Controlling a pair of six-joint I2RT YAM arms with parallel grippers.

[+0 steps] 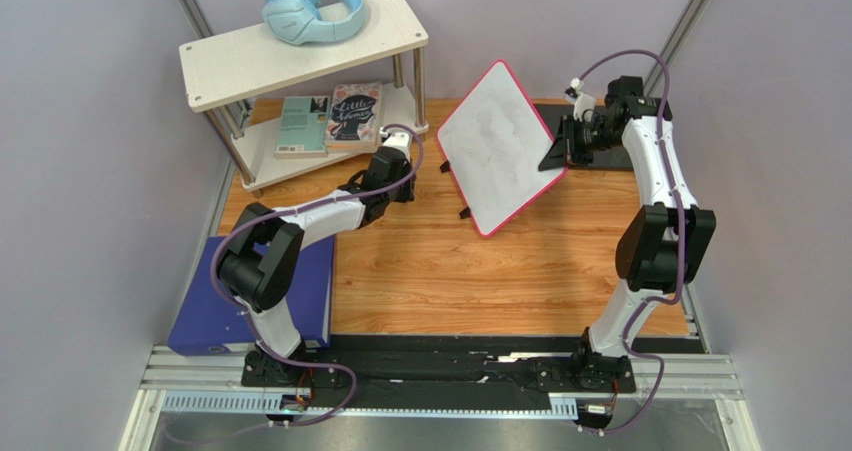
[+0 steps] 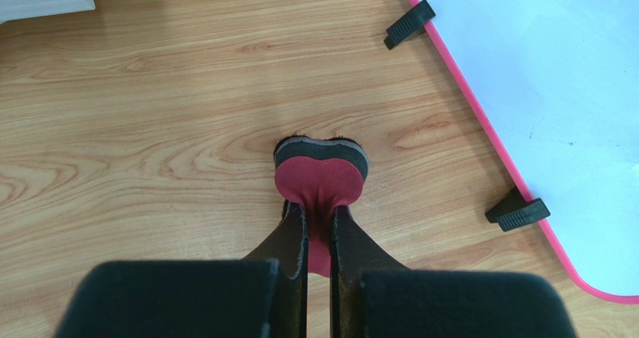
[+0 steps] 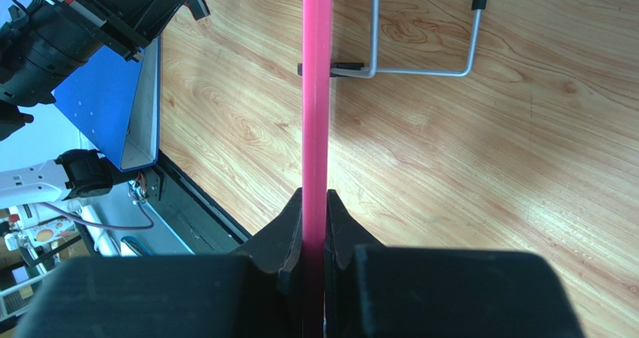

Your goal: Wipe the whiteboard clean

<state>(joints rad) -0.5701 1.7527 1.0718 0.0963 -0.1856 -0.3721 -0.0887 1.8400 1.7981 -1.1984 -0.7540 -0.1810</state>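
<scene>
The whiteboard (image 1: 497,141), white with a red-pink rim and small black feet, lies tilted on the wooden table; its face shows only faint smudges. My right gripper (image 1: 562,149) is shut on its right rim, seen edge-on as a pink strip (image 3: 316,91) between the fingers. My left gripper (image 1: 400,166) is shut on a small red eraser with a black felt pad (image 2: 321,174), held over bare wood to the left of the board (image 2: 555,91). Two black feet (image 2: 409,23) stick out from the board's left edge.
A white two-tier shelf (image 1: 300,56) at the back left carries blue headphones (image 1: 310,9) on top and two books (image 1: 330,119) below. A blue-purple binder (image 1: 215,306) lies at the left table edge. The board's wire stand (image 3: 424,46) shows beneath it.
</scene>
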